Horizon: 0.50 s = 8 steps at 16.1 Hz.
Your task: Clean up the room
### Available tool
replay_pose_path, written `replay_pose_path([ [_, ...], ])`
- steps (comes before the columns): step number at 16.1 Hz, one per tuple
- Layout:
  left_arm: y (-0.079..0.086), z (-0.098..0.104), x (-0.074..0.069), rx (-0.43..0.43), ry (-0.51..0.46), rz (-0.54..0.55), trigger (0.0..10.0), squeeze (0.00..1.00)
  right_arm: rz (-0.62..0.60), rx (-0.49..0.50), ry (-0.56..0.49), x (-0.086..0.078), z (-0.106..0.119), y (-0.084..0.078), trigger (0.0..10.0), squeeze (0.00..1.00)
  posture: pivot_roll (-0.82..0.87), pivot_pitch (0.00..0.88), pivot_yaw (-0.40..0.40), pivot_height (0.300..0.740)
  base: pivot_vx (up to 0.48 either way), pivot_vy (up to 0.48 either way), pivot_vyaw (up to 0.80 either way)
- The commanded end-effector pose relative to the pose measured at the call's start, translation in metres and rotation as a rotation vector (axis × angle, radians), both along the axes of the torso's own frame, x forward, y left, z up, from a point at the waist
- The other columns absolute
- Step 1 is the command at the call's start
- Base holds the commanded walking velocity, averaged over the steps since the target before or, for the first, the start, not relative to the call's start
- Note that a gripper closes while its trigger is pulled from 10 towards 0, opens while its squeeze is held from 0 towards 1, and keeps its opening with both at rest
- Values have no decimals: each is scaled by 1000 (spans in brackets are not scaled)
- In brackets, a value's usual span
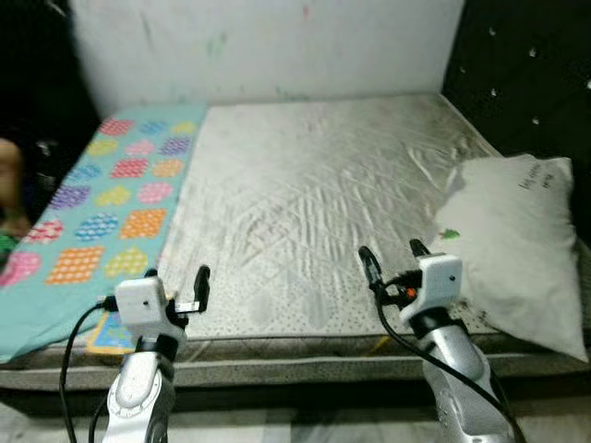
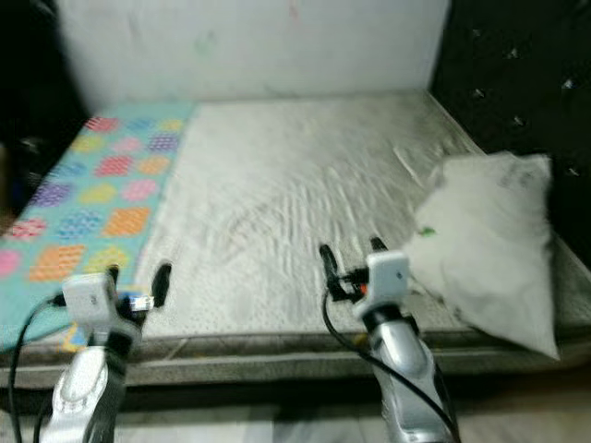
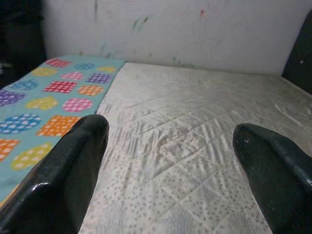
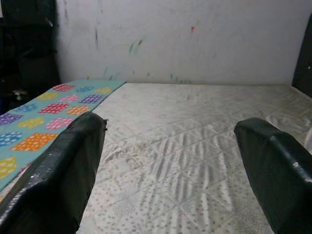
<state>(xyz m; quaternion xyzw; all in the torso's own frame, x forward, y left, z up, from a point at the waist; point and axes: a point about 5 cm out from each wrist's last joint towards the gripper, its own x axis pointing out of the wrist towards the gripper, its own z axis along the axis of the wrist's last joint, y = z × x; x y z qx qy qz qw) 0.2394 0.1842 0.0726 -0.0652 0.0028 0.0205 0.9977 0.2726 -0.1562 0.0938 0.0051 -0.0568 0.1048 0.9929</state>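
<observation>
- A white pillow [image 1: 517,245] lies rumpled on the bare quilted mattress [image 1: 314,194], at its right edge beside the dark headboard.
- A teal sheet [image 1: 102,212] with coloured patches covers the mattress's left strip, lying flat.

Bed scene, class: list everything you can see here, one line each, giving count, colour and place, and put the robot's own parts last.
Quilted mattress: one, off-white with a dotted print, bare, fills the middle of the scene.
Patchwork sheet: one, turquoise with pink, orange, yellow and purple dotted shapes, covers the mattress's left strip.
Pillow: one, white with a small green mark, on the mattress's right edge.
Wall: one, white with faint colour smudges, behind the bed.
Tufted headboard: one, black, at the right.
Person: partly seen at the far left edge.
Left gripper: one, black fingers open, over the bed's near edge by the sheet.
Right gripper: one, black fingers open, over the near edge beside the pillow.
</observation>
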Motion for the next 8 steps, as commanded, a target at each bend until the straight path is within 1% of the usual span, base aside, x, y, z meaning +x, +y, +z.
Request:
replay_pose_path([
  [1, 10, 5, -1, 39, -23, 20, 10000, 0, -9, 0, -51, 0, 8, 0, 10000, 0, -145, 0, 51, 740, 0, 0, 0],
  [2, 15, 3, -8, 60, -17, 35, 10000, 0, -13, 1, -26, -4, 4, -5, 10000, 0, -145, 0, 51, 740, 0, 0, 0],
  [4, 19, 1, -11, 67, -15, 41, 10000, 0, -23, -26, 4, -6, 0, -10, 10000, 0, -143, 0, 50, 740, 0, 0, 0],
  [6, 20, 2, -11, 67, -23, 45, 10000, 0, -23, -39, -9, -7, 1, -11, 10000, 0, -145, 0, 48, 740, 0, 0, 0],
  [7, 18, 2, -10, 70, -17, 9, 10000, 0, -28, -35, -8, -6, 1, -12, 10000, 0, -148, 0, 51, 740, 0, 0, 0],
  [8, 16, 2, -10, 61, -19, -3, 10000, 0, -36, -24, -4, -7, 0, -12, 10000, 0, -149, 0, 52, 740, 0, 0, 0],
])
